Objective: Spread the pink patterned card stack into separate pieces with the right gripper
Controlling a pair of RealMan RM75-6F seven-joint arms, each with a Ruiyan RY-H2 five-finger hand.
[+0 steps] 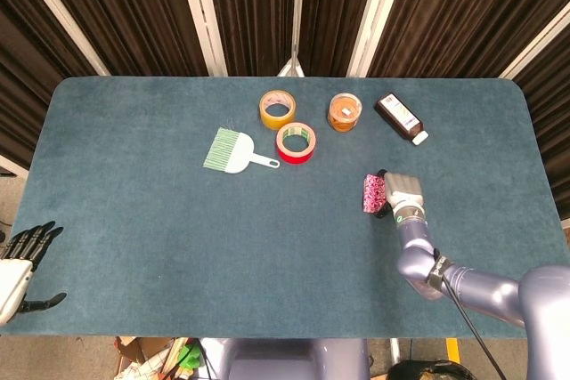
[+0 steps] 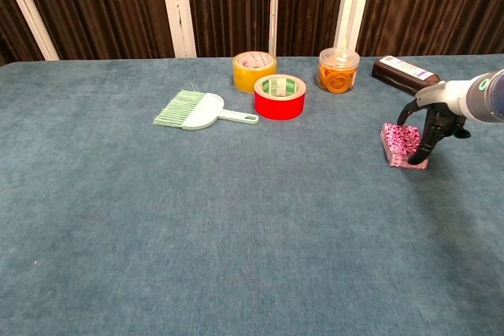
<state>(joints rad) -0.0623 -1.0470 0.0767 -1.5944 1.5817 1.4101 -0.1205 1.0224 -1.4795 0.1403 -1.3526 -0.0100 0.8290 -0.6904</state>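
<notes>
The pink patterned card stack [image 1: 371, 192] [image 2: 401, 145] lies flat on the blue table, right of centre, as one neat pile. My right hand [image 1: 402, 194] [image 2: 434, 119] hovers over the stack's right edge. Its dark fingers [image 2: 425, 144] point down and touch the pile's right side, with the thumb at the near corner. The hand does not hold the stack, and no card is lifted. My left hand [image 1: 21, 262] hangs off the table's front left corner with its fingers apart and nothing in it; only the head view shows it.
Behind the stack are a dark bottle [image 2: 402, 70] on its side and a jar of orange bands [image 2: 339, 70]. Red tape [image 2: 279, 96], yellow tape [image 2: 253, 70] and a green hand brush [image 2: 197, 110] lie at centre back. The table [image 2: 236, 234] has bare cloth at the front and left.
</notes>
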